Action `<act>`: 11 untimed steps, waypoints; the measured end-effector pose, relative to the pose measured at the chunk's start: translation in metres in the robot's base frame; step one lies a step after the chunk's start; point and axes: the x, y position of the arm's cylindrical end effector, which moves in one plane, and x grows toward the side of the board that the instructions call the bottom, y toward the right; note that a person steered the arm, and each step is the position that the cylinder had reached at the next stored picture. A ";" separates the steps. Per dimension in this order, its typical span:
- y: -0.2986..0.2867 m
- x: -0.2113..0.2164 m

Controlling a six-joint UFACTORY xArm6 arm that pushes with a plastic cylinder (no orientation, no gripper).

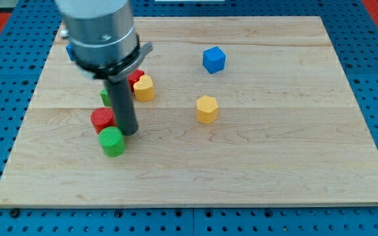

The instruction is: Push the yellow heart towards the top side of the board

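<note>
Camera view: my tip (pixel 128 133), no fingers, touches green block (pixel 112 141); yellow heart (pixel 144 88) above.

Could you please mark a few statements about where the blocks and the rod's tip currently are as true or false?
1. My tip is beside the green block. True.
2. The blue cube lies at the view's bottom left. False: it sits toward the view's top, right of centre.
3. A red block sits just left of the rod. True.
4. The yellow hexagonal block touches the blue cube. False: they are clearly apart.
5. The yellow block near the rod is next to a red block. True.
</note>
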 end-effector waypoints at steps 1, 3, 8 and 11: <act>0.013 0.003; 0.028 -0.013; 0.009 -0.155; 0.031 -0.182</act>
